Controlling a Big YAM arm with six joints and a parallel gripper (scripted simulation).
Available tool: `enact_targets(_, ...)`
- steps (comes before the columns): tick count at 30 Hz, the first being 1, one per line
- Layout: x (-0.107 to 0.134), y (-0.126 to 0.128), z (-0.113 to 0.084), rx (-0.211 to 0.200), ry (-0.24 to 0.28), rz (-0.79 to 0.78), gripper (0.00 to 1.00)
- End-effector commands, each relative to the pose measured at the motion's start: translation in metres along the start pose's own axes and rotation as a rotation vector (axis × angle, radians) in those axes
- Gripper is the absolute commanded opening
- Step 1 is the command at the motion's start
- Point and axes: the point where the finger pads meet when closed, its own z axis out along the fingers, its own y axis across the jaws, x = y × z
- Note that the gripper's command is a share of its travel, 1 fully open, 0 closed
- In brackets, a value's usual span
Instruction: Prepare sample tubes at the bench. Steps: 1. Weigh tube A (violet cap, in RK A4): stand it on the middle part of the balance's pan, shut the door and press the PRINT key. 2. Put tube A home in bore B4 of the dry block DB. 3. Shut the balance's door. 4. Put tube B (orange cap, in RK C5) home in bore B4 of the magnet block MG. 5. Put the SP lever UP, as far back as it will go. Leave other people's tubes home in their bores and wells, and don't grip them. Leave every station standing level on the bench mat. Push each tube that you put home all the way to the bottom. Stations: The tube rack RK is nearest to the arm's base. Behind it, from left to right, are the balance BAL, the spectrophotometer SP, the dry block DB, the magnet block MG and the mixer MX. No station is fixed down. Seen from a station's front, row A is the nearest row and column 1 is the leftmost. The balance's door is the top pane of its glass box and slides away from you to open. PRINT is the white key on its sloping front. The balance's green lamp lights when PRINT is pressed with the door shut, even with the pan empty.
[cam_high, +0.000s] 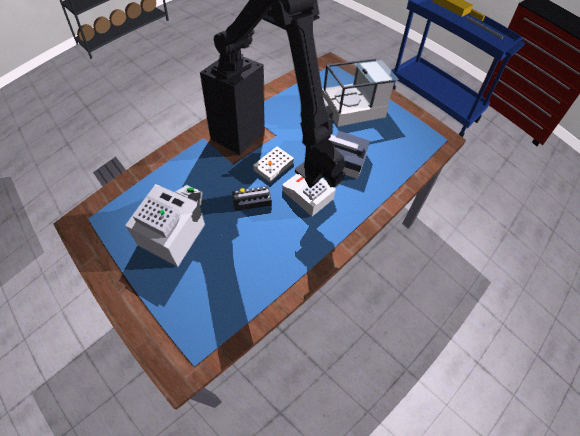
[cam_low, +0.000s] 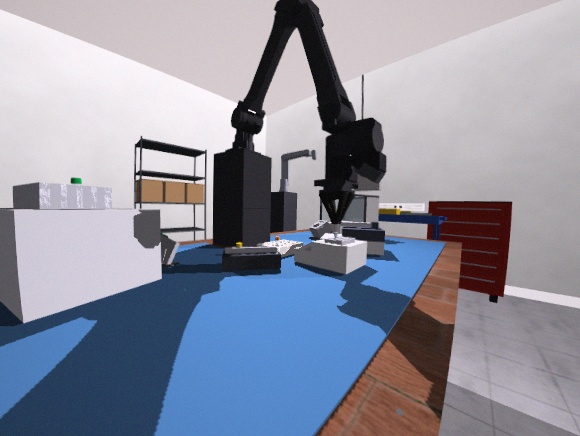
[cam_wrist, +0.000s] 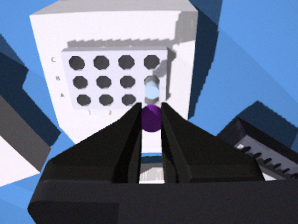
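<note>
My gripper (cam_high: 311, 184) (cam_low: 336, 223) (cam_wrist: 151, 111) is shut on tube A's violet cap (cam_wrist: 151, 119). It is over the white dry block (cam_high: 308, 200) (cam_low: 332, 256) (cam_wrist: 115, 30). The pale tube body reaches down at column 4, its lower end at bore B4; its depth is unclear. The orange cap of tube B (cam_high: 270, 163) (cam_low: 277, 238) is in the white rack (cam_high: 270, 175). The balance (cam_high: 362, 115) has its top pane (cam_high: 378, 72) slid back, and its pan (cam_high: 350, 100) is bare. The magnet block (cam_high: 252, 202) (cam_low: 251, 262) holds a yellow-capped tube. The spectrophotometer (cam_high: 355, 162) has an unclear lever position.
The mixer (cam_high: 182, 240) (cam_low: 85, 260) stands at the opposite end from the balance and bears a green-capped tube (cam_high: 162, 212) (cam_low: 76, 180). The magnet block and the spectrophotometer stand close on either side of the dry block. The rack is between the dry block and the arm's base (cam_high: 235, 105).
</note>
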Motion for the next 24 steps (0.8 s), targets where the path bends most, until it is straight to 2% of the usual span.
enact_targets(1, -0.0015, -0.0031, 0.0085, 0.000, -0.001, 0.000, 0.09)
enact_targets(12, -0.0089, -0.0036, 0.0113, 0.001, -0.014, 0.000, 0.09)
enact_targets(24, -0.0052, -0.0031, 0.0133, 0.000, -0.003, 0.000, 0.09)
